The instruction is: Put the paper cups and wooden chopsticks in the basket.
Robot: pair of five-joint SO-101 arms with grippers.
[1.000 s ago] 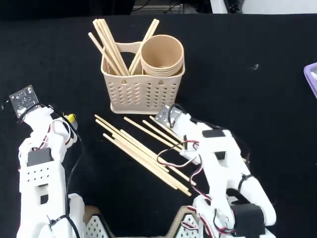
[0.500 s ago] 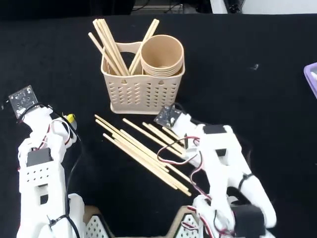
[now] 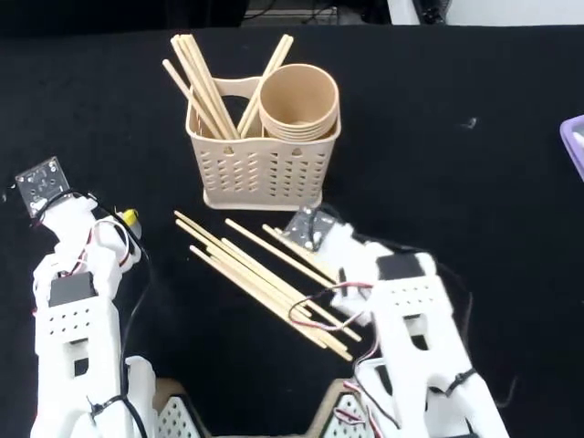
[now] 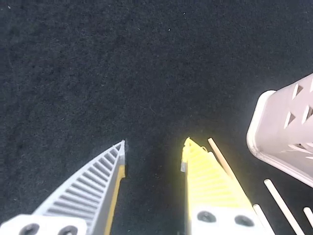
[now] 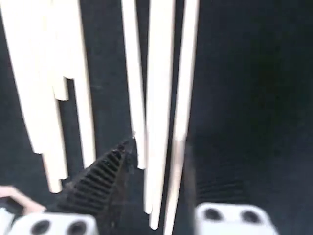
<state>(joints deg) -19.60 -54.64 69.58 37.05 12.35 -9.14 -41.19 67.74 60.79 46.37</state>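
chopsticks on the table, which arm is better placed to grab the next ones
Right. The right gripper is open over the loose chopsticks, several between its jaws. The left gripper is off the pile, beside the basket.

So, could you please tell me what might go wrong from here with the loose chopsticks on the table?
1. The right gripper is open around several loose chopsticks near their ends. Closing may catch them unevenly, so some could tilt or slip out.
2. The basket already holds leaning chopsticks and stacked cups, so a new bundle might snag on them or nudge the basket.
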